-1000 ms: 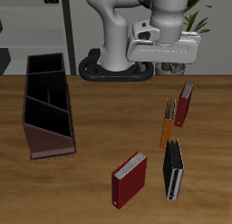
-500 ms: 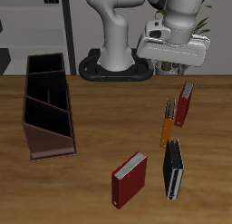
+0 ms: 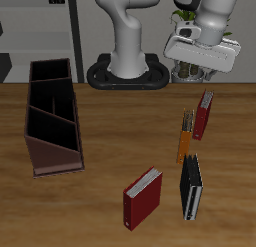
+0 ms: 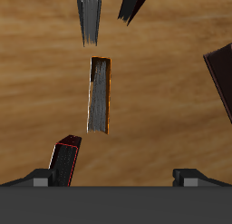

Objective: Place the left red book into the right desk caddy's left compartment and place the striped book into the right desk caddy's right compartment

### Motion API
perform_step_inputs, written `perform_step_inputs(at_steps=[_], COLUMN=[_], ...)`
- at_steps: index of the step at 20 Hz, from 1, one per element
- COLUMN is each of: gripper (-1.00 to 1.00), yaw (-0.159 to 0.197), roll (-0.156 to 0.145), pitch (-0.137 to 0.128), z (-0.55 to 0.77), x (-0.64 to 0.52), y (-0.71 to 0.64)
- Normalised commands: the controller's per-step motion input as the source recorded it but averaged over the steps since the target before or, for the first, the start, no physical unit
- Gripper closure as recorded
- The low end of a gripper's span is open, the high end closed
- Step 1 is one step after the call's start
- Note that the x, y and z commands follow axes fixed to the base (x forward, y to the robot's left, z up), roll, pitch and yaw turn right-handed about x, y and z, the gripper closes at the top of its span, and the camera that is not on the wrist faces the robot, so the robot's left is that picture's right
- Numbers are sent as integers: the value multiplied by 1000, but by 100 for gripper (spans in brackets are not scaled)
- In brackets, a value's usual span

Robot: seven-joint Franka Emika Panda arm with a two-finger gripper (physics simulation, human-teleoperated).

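- Gripper (image 3: 197, 79) hangs high in the upper right of the exterior frame, above the table's back edge, grasping nothing. Wrist view shows its two fingertips (image 4: 38, 179) set wide apart with bare wood between them, so the jaws stand released.
- Left red book (image 3: 203, 115) lies at right of the exterior frame, just below the gripper, slim and slightly tilted, pale page edge showing. It sits just beside the thin orange book (image 3: 185, 136), apart by a narrow gap.
- Striped book (image 3: 190, 187) lies lower right in the exterior frame, close to the table's front edge, just below the orange book's end.
- Squarer red book (image 3: 143, 197) sits at lower centre, well apart from the striped book, white page block facing up-left.
- Right desk caddy (image 3: 50, 118) stands at the left of the exterior frame, open-topped. Its left compartment (image 3: 56, 135), behind the slanted divider, is the end nearer the front edge; its right compartment (image 3: 48, 73) is the far end.
- Open room: a wide strip of bare table (image 3: 110, 131) separates the caddy from all four books.
- Wrist view only: the orange book (image 4: 99, 94) is seen edge-on; a red-edged book corner (image 4: 64, 159) shows just beside one fingertip. The caddy and gripper body show partly in this view too.
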Motion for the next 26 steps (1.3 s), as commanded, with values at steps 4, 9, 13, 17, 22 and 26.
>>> perform_step_inputs(at_steps=[4, 9, 13, 17, 22, 26], gripper=[-100, -100, -100, -100, -100, -100], yaw=[-14, 1, -42, 0, -33, -3], roll=[20, 64, 86, 50, 5, 22], pitch=[-15, -2, 35, -23, 14, -30], z=[-195, -92, -105, -45, -113, -128], x=[-292, -147, 48, -5, 36, 41], y=[376, 223, 204, 87, 73, 60])
